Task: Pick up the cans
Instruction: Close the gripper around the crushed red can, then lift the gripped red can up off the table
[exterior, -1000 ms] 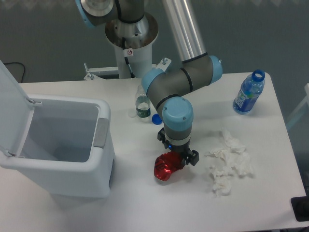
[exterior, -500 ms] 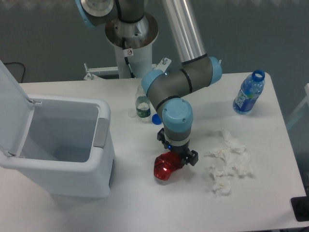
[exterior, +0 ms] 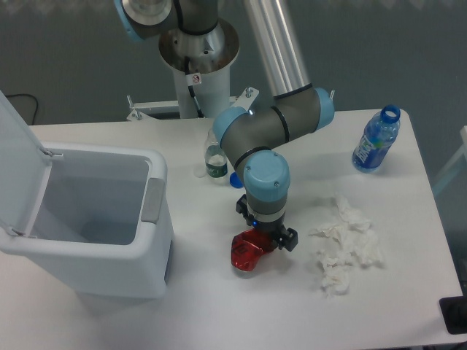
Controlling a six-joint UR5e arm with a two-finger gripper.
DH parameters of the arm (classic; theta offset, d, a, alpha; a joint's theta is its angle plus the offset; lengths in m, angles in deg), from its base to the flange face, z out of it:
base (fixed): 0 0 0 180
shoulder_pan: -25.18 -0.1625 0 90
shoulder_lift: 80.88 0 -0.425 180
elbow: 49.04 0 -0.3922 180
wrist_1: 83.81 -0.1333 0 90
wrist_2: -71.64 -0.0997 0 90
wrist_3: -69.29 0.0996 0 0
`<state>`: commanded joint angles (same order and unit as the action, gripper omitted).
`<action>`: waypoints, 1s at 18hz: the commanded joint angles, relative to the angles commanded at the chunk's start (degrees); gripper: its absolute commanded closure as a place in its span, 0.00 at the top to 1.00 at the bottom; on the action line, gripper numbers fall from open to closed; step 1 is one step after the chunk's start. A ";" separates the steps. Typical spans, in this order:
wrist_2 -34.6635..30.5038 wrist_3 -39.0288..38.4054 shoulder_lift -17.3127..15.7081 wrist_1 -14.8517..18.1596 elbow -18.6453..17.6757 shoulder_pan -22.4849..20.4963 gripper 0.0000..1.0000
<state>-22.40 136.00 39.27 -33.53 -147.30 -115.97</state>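
Note:
A shiny red dented can (exterior: 245, 253) sits at the middle front of the white table (exterior: 408, 306). My gripper (exterior: 264, 240) points straight down over the can's right end. Its fingers are hidden under the wrist and behind the can, but they appear to be open over the can. The can rests on the table, with a small shadow beneath it.
A white bin (exterior: 87, 219) with its lid up stands at the left, close to the can. White tissue wads (exterior: 343, 244) lie right of the gripper. A clear bottle (exterior: 214, 159) and a blue cap (exterior: 235, 179) sit behind the arm; a blue bottle (exterior: 376, 140) stands far right.
The gripper and the red can have barely moved. The can's tilt has changed. Nothing else has moved.

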 joint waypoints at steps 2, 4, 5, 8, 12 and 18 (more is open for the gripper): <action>0.00 0.00 0.00 0.00 0.00 0.00 0.79; 0.00 0.00 0.00 0.00 0.00 0.00 0.70; 0.00 0.00 0.00 0.00 0.00 0.00 0.68; 0.00 0.09 0.00 0.00 0.09 0.00 0.68; 0.00 0.09 -0.09 0.00 0.18 -0.09 0.67; -0.09 0.35 -1.05 0.18 2.10 -0.35 0.67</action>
<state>-22.49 136.36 38.22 -33.36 -145.20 -116.32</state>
